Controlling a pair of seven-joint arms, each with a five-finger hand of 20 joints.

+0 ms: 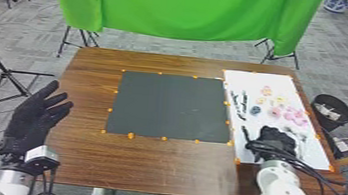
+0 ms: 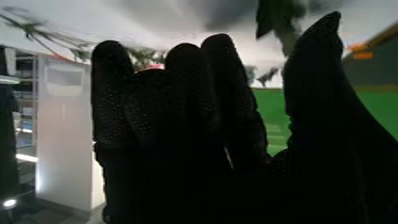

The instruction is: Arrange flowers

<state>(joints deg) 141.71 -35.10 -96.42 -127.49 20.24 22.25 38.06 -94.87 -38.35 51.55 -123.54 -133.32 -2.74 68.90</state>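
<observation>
Brown wooden desk: fills the middle of your head view, reaching down towards its bottom edge.
Dark mat: lies at the centre of the frame, with small orange markers along its edges.
White sheet: runs down the right side of the desk, just beside the mat.
Pink flowers: your largest patch of blooms, right of centre, on the sheet.
Yellow flowers: just above the pink ones, with orange flowers a little higher.
Blue flower: left of the pink ones.
Dark sprigs: lie along the sheet's left edge, near the mat.
Right robot hand: at the lower right of the frame, over the lower part of the sheet; you cannot tell whether it touches the sheet.
Right robot hand, wrist view: you see the fingers straight and close together, thumb spread well apart, nothing gripped. A dark green leaf shows between thumb and fingers; thin green stems lie farther off.
Left robot hand: at the left of the frame, open and empty, fingers extended towards the top.
Surroundings: green cloth across the top, black bin at the right.
</observation>
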